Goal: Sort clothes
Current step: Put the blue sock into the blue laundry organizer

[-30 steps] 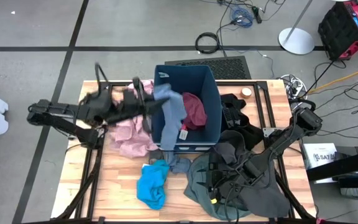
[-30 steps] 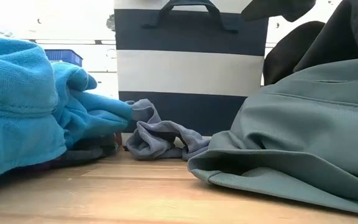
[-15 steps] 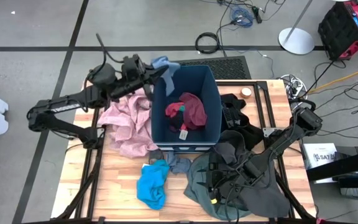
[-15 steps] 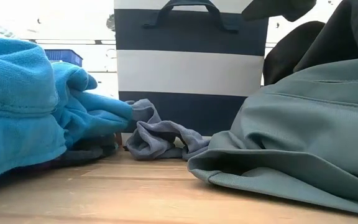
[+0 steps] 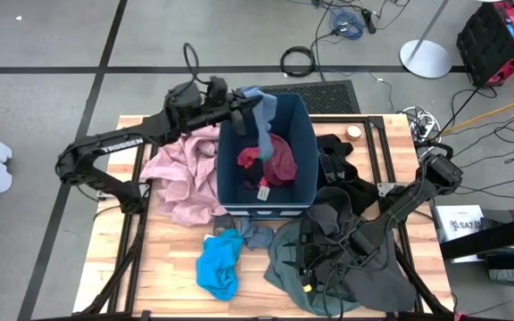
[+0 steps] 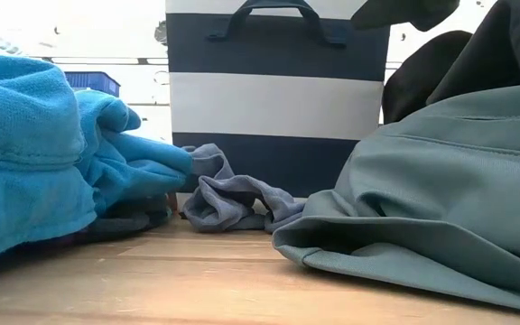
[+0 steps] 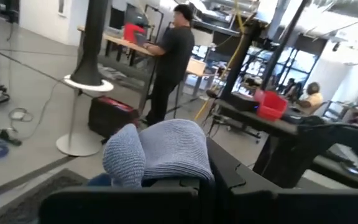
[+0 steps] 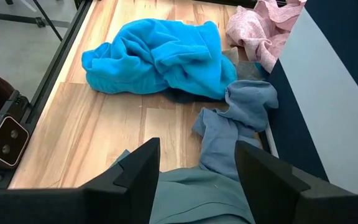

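Note:
My left gripper (image 5: 242, 109) is shut on a blue-grey knit garment (image 5: 259, 109) over the far left corner of the navy-blue bin (image 5: 303, 134). The garment also shows in the left wrist view (image 7: 166, 152). A red piece (image 5: 277, 160) lies inside the bin. The dusty-pink garment (image 5: 184, 174) lies left of the bin. The bright-blue piece (image 5: 219, 265) and a small blue-grey piece (image 8: 235, 121) lie on the table near the bin. My right gripper (image 8: 197, 177) is open, low over the grey-green garment (image 5: 328, 259). My left gripper pinches a bunched fold of the blue-grey garment (image 7: 173, 168) between its two fingers. The fingers reach about level from the table's left. The cloth bulges past the fingers, and its free end (image 5: 262, 134) hangs slack into the bin. I cannot tell whether my right gripper touches the grey-green garment.
A black garment (image 5: 335, 153) lies right of the bin. Cables, a mat and a stand base lie on the floor beyond the table's far edge. People stand in the room behind, seen in the left wrist view. Bare wood (image 5: 172, 276) shows at the near left.
My left gripper has moved from the bin's left side, gone toward the far edge, then toward the right along the bin's far rim, still shut. The blue-grey garment, earlier draped down over the bin's inside, has been carried over and now hangs at the far left corner.

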